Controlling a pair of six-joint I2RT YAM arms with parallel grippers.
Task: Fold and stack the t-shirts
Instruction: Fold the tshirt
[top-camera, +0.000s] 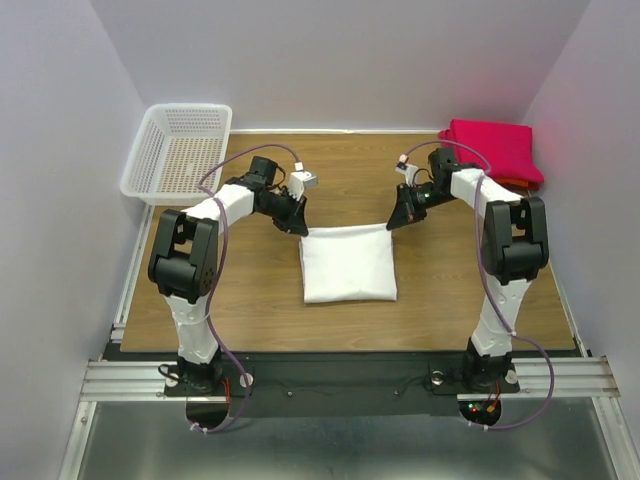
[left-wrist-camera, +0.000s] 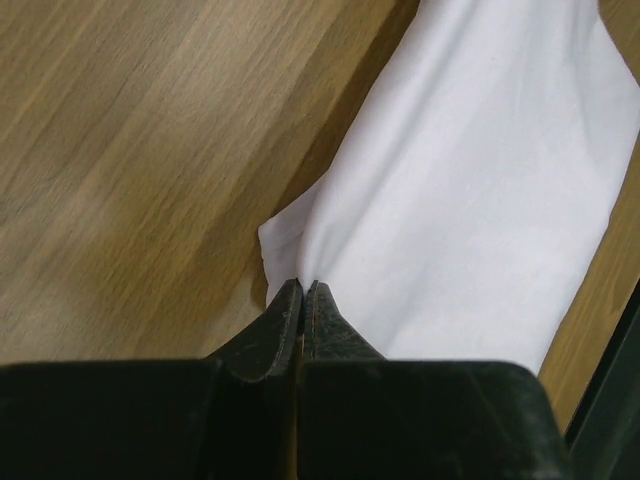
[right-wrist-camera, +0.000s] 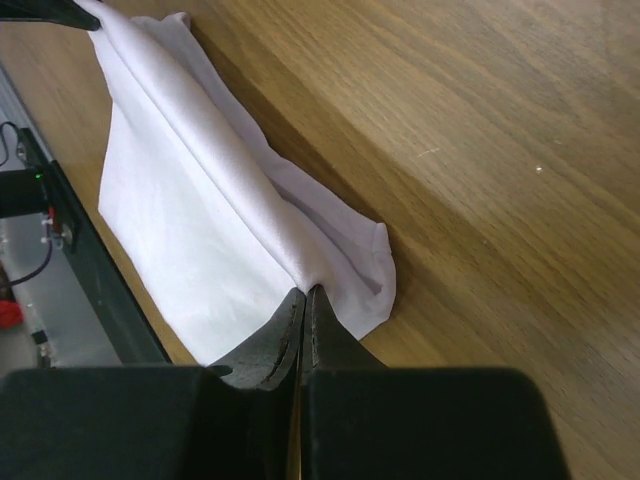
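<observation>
Fold step in hand: white t-shirt (top-camera: 348, 262) flat at centre of counter (top-camera: 250, 290), far corners clenched in left gripper (top-camera: 297, 222) and right gripper (top-camera: 398, 218). Next: drag shirt a little toward far side, then let go. Folded red t-shirts (top-camera: 495, 150) far right.

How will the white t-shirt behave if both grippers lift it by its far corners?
Probably floppy: the white t-shirt puckers where the left gripper and right gripper pinch it. It'll likely sag between them, and its folded layers may slide apart.
</observation>
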